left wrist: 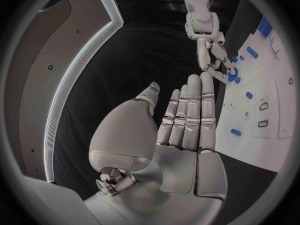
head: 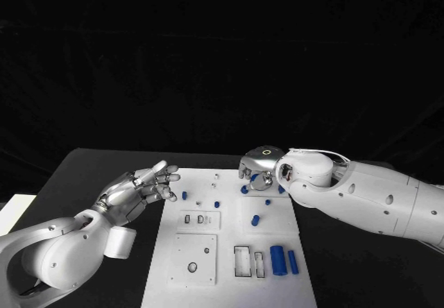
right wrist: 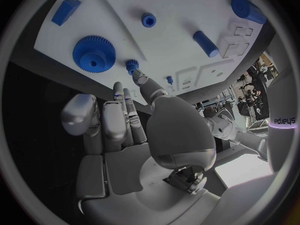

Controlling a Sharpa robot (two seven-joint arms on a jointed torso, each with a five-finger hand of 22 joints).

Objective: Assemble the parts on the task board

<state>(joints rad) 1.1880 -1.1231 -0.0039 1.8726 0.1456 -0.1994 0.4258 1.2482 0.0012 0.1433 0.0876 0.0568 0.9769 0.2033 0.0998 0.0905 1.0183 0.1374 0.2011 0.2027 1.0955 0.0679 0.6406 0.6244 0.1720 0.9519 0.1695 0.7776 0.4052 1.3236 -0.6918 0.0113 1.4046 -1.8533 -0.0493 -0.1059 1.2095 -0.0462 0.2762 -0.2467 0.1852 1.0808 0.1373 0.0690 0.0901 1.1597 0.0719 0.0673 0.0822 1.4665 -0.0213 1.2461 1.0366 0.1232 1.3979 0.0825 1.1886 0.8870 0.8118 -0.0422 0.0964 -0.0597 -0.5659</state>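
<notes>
A: Any writing?
B: Small dark lettering [right wrist: 284, 120] on a white casing at the rim of the right wrist view. It's turned over and looks like "sharpa". Can't read anything on the task board [head: 231, 282].

A: Holders on the board?
B: Two upright rectangular slots [head: 242, 261] in the near part. The big blue cylinder [head: 276, 258] and the thin blue rod [head: 292, 262] lie flat on the board just right of the slots, not in them. Left of that is a square inset with a round hole [head: 192, 266]. Farther back is an inset with two small slots [head: 194, 219].

A: Other parts?
B: A short blue cylinder [head: 255, 220] is mid-board, and a blue peg [head: 185, 195] stands near the left edge. At the far end, in the right wrist view, there's a large blue gear [right wrist: 94, 52], a small blue gear [right wrist: 132, 65] just beside it, a blue ring [right wrist: 149, 20] and a blue block [right wrist: 65, 11].

A: Left hand?
B: The left hand [head: 138, 189] is at the board's far left edge. Its fingers are straight and apart with the palm bare, and it holds nothing.

A: Right hand?
B: The right hand [head: 262, 170] is over the far end of the board, above the gears. A fingertip is right at the small blue gear, but I can't tell whether it's pinching it or only touching it.
</notes>
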